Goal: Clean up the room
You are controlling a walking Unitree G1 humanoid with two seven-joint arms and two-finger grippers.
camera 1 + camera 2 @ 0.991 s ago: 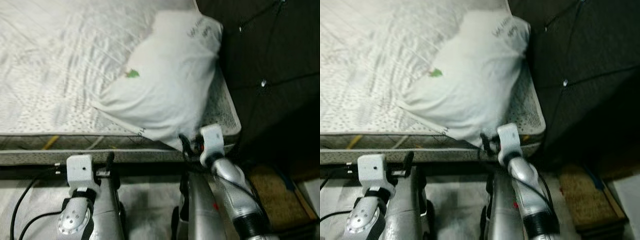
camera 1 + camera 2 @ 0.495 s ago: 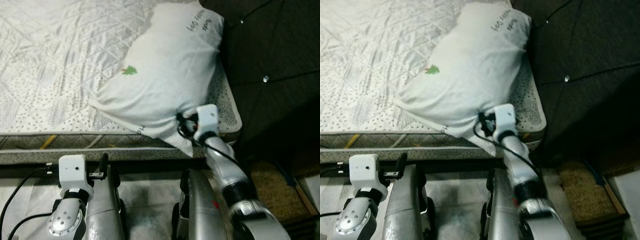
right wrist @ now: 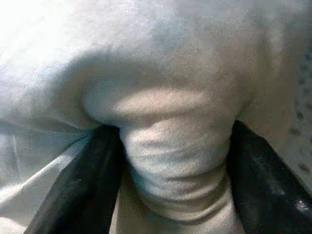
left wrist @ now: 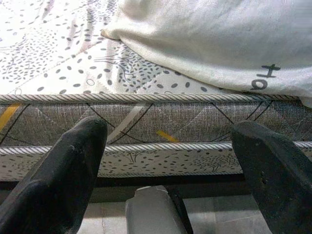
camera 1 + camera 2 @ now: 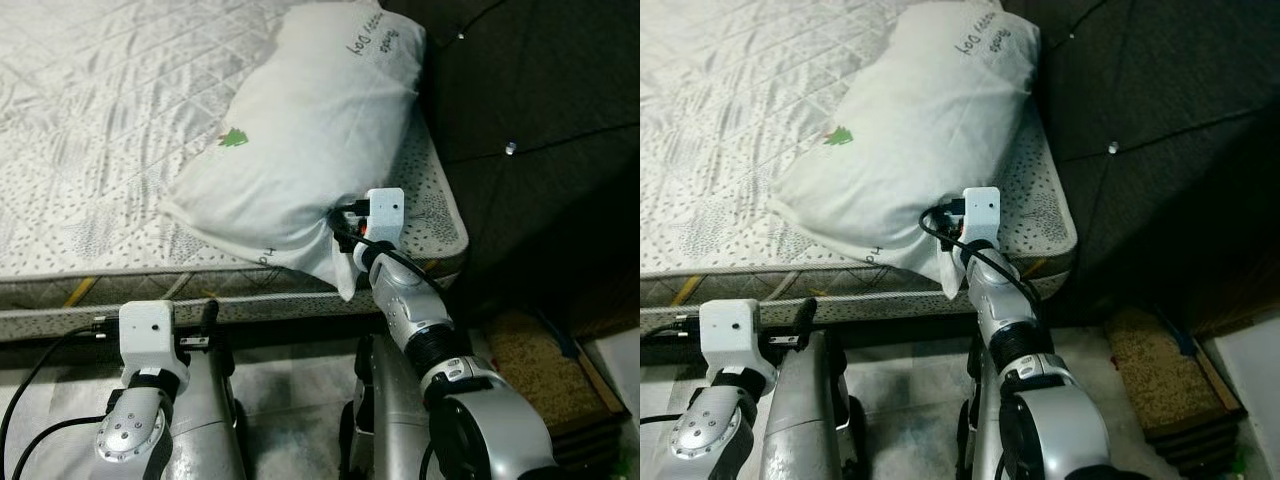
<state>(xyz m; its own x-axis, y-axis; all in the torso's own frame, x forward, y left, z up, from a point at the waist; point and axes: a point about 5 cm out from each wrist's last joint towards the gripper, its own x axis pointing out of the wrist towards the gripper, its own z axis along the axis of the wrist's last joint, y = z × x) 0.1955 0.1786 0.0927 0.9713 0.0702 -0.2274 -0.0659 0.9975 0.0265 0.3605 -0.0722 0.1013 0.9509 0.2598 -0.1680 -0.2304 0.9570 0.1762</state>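
A white pillow with a small green tree mark lies at the right end of the mattress, against the dark headboard. My right gripper is shut on the pillow's near corner, above the mattress edge. In the right wrist view a bunch of the pillow's fabric is pinched between the two black fingers. My left gripper is open and low in front of the mattress side, with nothing between its fingers.
The mattress side and bed frame run across just ahead of the left gripper. A brown mat lies on the floor to the right, below the tufted headboard. Pale floor shows between my arms.
My right arm has stretched forward over the bed edge, with the pillow's near corner in its gripper. The left arm has stayed low. The camera has shifted a little.
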